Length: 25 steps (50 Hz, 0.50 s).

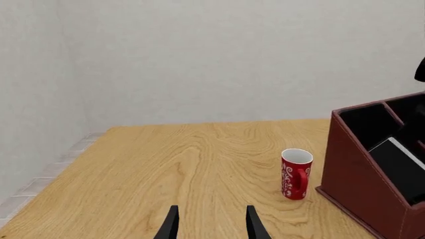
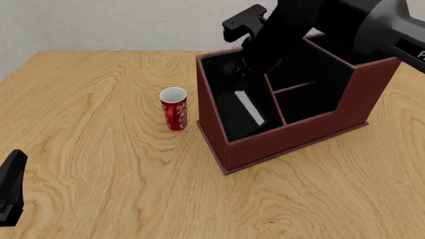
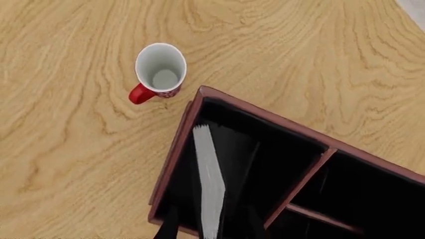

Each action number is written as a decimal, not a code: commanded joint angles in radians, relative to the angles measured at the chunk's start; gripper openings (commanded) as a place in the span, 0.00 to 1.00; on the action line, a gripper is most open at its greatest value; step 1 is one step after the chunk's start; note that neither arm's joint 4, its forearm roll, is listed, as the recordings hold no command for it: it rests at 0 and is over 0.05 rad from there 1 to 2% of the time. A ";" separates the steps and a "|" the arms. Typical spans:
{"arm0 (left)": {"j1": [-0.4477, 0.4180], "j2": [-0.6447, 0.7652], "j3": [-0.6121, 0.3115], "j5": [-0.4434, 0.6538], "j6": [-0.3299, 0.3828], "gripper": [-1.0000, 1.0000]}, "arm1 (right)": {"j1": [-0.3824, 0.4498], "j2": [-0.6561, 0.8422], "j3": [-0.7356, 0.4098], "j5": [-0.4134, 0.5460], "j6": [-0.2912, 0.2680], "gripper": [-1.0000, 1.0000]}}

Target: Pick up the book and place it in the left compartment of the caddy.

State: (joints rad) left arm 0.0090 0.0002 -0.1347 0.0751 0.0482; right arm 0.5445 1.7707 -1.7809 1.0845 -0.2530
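Note:
The black book (image 2: 242, 107) with white page edges (image 3: 209, 184) leans inside the left compartment (image 2: 222, 74) of the reddish-brown caddy (image 2: 292, 139). My right gripper (image 3: 212, 226) hovers over that slot. It is open, its two fingers standing wide on either side of the book's page edge without touching it. In the front view the right arm (image 2: 279, 35) hides the fingers. My left gripper (image 1: 212, 224) is open and holds nothing, low over the table at the near left, far from the caddy (image 1: 362, 184).
A red-and-white patterned cup (image 2: 174, 108) stands upright on the wooden table (image 2: 99, 149), just left of the caddy. The caddy's smaller slots (image 2: 309, 99) lie to the right of a divider. A grey wall runs behind the table.

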 commanded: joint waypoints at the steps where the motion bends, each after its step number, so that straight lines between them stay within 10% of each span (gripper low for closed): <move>1: 0.001 0.000 -0.009 0.003 -0.002 1.00 | -0.013 -0.003 -0.092 0.065 -0.018 1.00; 14: -0.015 0.000 -0.024 0.009 0.007 1.00 | 0.005 -0.088 -0.121 0.106 0.030 1.00; 25: -0.035 0.000 -0.056 0.030 0.018 1.00 | 0.048 -0.277 0.099 0.000 0.113 1.00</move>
State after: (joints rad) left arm -0.0102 0.0001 -0.1693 0.0920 0.0579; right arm 0.5636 1.6219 -1.8031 1.1379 -0.1995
